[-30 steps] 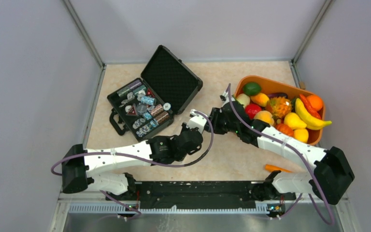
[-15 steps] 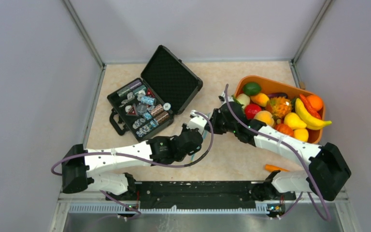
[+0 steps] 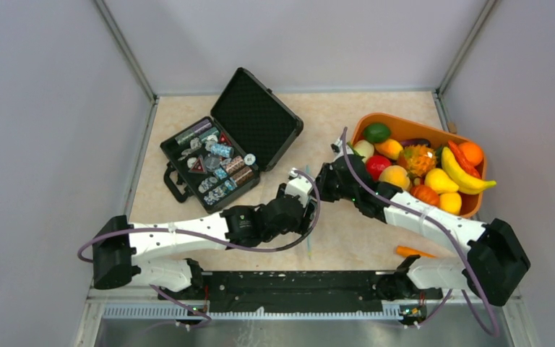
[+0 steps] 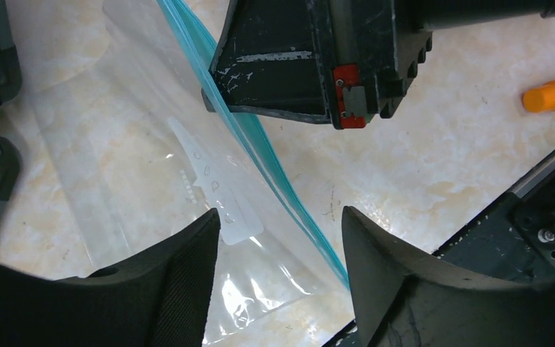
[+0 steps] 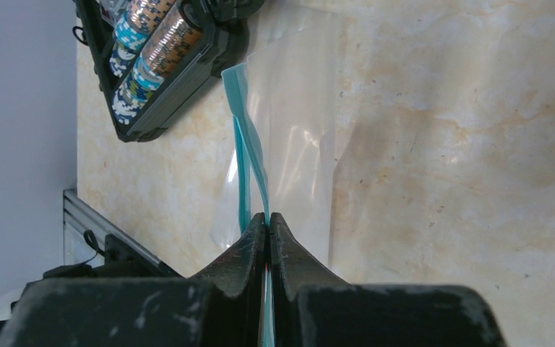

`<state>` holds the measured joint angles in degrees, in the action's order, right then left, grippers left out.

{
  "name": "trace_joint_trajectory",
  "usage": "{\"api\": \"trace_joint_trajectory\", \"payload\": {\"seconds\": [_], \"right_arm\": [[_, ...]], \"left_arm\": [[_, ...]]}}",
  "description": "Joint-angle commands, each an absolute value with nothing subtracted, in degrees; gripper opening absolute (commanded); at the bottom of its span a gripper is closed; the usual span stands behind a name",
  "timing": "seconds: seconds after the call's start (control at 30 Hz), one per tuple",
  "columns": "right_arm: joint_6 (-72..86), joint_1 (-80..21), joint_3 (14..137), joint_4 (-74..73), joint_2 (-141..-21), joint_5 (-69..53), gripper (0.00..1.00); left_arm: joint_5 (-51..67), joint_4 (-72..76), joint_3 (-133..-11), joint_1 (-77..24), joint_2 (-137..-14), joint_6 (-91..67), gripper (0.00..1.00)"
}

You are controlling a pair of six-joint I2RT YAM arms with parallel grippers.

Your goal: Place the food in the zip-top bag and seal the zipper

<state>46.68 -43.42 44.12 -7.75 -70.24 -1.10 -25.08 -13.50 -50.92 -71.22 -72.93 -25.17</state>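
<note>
Clear flexible zip-top bag (image 4: pixel 115 166): I'm pinching its teal zipper strip (image 5: pixel 249 166) in the right gripper (image 5: pixel 268 220), with the left gripper (image 4: pixel 278 220) hanging spread apart at lower centre.

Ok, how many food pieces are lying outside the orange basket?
1: an orange carrot-like piece on the table near its front right edge, also seen in the left wrist view. Others may lie hidden under the right arm.

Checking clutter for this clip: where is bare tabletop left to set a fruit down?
Free: far strip between black case and orange basket; near patch beside the orange stick. Crowded: centre, where left gripper and right gripper meet the zip-top bag.
</note>
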Motion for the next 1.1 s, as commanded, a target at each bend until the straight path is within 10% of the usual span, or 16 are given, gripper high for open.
{"api": "trace_joint_trajectory", "payload": {"seconds": [0.0,1.07], "right_arm": [[48.53,-44.25,43.76,-4.21,-67.37,-0.26,0.00],[47.22,-44.23,44.33,-6.44,-64.67,1.80,0.00]], "left_arm": [[-26.30,-10.46,-50.47,-70.94,-73.78,-28.30,0.65],[-36.95,-10.18,-47.34,-70.41,-69.04,-31.61,0.55]]}}
